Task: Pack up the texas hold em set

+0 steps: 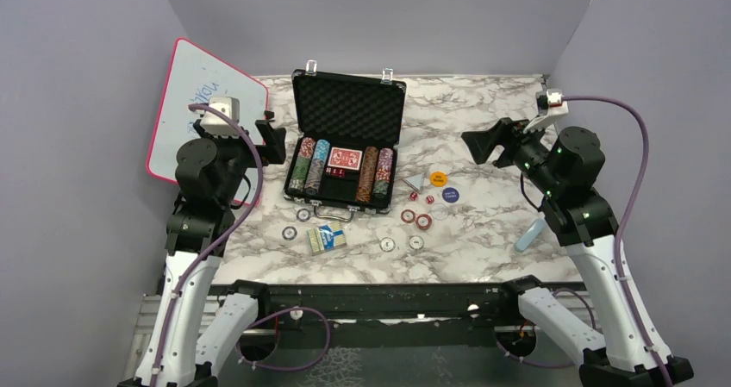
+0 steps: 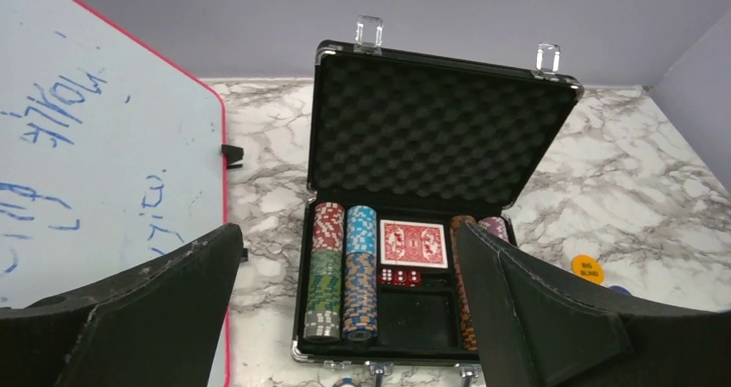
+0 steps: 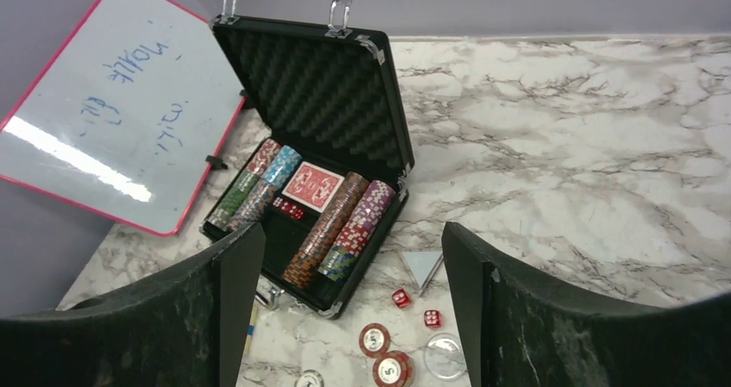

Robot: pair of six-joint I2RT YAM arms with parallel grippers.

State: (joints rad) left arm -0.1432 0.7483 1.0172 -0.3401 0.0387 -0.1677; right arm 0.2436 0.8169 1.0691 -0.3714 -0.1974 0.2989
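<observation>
– Black case (image 1: 348,102) lies open at mid-table. Red chips (image 1: 423,221), dice (image 1: 413,196) and a blue deck (image 1: 326,239) sit loose in front of it.
– And your grippers?
– Left gripper (image 1: 272,139) and right gripper (image 1: 483,146) both gape wide and are empty. The chips look hard, thin and slick, so pinch them across the rim. The deck is likely stiff, so take its long edges.

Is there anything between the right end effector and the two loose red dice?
Nothing visible. The dice lie uncovered on the table beside the case, and the open right end effector is raised, apart from them.
</observation>
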